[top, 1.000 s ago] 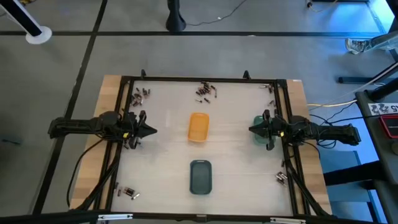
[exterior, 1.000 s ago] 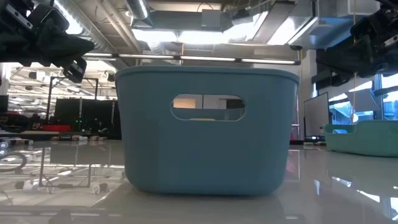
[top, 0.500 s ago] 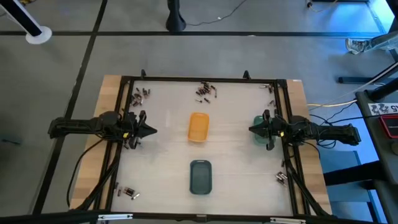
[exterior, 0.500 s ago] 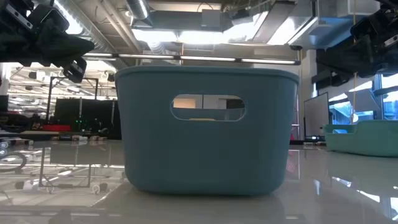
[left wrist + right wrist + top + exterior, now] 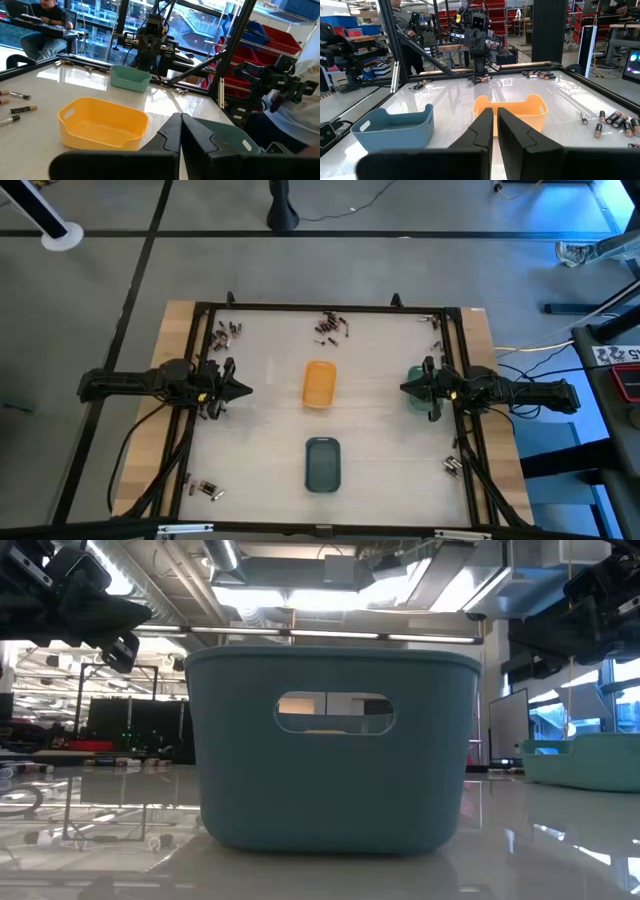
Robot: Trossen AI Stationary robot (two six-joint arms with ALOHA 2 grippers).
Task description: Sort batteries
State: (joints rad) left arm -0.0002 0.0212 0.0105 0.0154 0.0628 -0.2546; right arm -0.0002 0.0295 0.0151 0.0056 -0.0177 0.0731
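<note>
The batteries lie in small clusters on the white table: near the far edge [image 5: 330,327], at the far left corner [image 5: 225,332], and at the near left [image 5: 207,490] and near right [image 5: 452,466] corners. In the right wrist view more batteries [image 5: 615,120] lie beside the orange tray [image 5: 510,112]. My left gripper [image 5: 238,390] hangs shut above the table's left side and points at the orange tray [image 5: 319,384]. My right gripper [image 5: 405,388] hangs shut over the green tray [image 5: 418,392] at the right side. Neither holds anything.
The slate-blue tray [image 5: 322,464] stands near the table's near edge and fills the low view [image 5: 330,750]. A black frame [image 5: 320,308] rims the table. Bare table surface lies between the trays. People [image 5: 45,20] sit in the room beyond.
</note>
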